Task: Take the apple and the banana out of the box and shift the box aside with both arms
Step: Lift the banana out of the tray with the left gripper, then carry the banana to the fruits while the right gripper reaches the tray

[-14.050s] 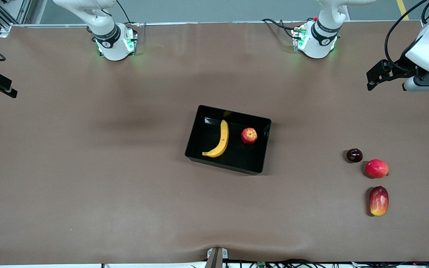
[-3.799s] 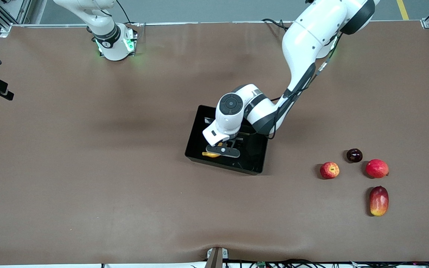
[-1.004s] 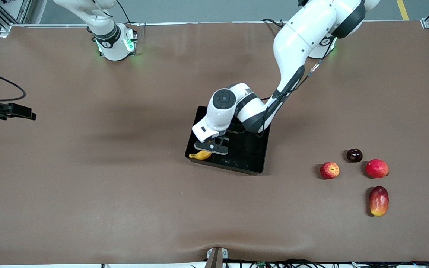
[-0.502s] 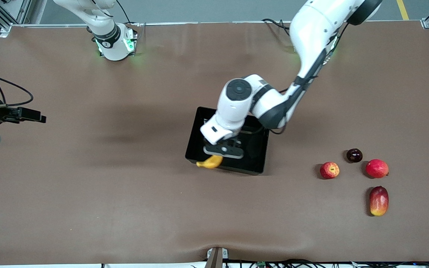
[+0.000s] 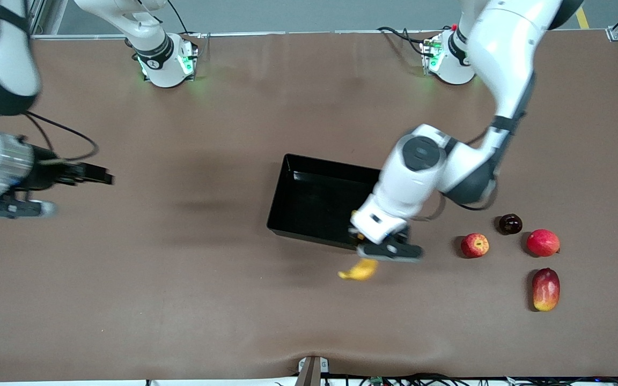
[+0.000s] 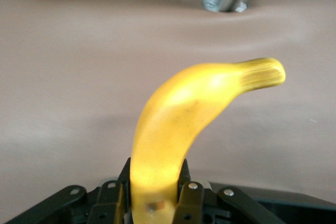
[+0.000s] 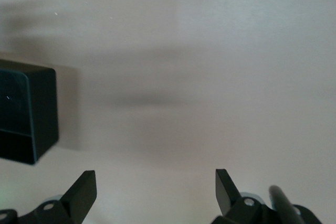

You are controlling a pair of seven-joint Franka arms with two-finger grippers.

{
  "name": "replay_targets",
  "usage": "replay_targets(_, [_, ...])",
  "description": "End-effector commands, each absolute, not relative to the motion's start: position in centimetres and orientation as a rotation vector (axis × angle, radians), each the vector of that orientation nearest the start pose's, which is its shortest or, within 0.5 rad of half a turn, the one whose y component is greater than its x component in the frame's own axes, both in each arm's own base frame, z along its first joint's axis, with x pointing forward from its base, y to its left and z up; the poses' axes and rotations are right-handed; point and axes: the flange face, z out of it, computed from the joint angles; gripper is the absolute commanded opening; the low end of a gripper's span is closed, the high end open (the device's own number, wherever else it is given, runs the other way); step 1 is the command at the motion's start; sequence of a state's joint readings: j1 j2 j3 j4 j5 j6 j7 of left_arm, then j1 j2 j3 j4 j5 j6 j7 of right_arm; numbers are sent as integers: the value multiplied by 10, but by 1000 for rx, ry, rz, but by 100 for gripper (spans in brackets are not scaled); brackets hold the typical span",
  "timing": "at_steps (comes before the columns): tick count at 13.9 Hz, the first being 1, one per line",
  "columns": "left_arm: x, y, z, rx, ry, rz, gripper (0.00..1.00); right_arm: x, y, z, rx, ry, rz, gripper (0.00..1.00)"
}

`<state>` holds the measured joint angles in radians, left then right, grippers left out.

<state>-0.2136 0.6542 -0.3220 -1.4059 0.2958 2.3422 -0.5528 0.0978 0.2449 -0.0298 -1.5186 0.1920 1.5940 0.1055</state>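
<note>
Banana (image 5: 360,269): clamped around its middle between the fingers of the left gripper (image 5: 389,250), carried in the air above bare table (image 5: 180,300), clear of the box (image 5: 287,214) and just off its wall nearest the front camera. Long axis runs crosswise to the fingers; free, ridged tip (image 6: 262,73) points toward the table edge at the front camera. Grip sits about mid-length (part of the fruit overhangs on each side).

Box: inside shows bare black floor, no fruit visible in it; up-camera of the held banana, toward the right arm's end from the claw.

Apple (image 5: 474,245): resting on the table toward the left arm's end from the claw, close to it, with three other fruits a little further on the same way: dark round fruit (image 5: 510,223), larger red fruit (image 5: 543,242), elongated red-yellow fruit (image 5: 545,289).

Right gripper (image 5: 11,206): fingers spread wide, holding nothing, hanging over bare table at the right arm's end, well apart from the box; a corner of the box (image 7: 29,111) shows in the right wrist view.

Judgement: set-down of the banana is the step in hand. Open table directly under the claw; lowering along the present axis should suffice. Box shift with both arms not yet begun.
</note>
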Motion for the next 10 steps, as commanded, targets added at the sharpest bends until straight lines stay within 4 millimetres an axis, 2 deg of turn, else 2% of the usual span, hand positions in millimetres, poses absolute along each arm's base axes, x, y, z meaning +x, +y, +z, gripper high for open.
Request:
replay_targets(1, [683, -283, 359, -3181, 208, -442, 0, 626, 120, 475, -2915, 157, 303, 100])
replay_targets(3, [688, -238, 332, -3140, 289, -366, 0, 630, 165, 452, -2904, 109, 292, 100])
replay_targets(5, [702, -194, 324, -3106, 402, -350, 0, 629, 211, 422, -2920, 144, 299, 100])
replay_targets(7, [711, -161, 316, -3080, 471, -333, 0, 625, 259, 385, -2936, 212, 303, 100])
replay_targets(9, [721, -119, 303, -3039, 576, -311, 0, 614, 309, 354, -2950, 238, 290, 100])
replay_targets(10, [724, -100, 296, -3015, 628, -300, 0, 609, 328, 341, -2960, 265, 278, 100])
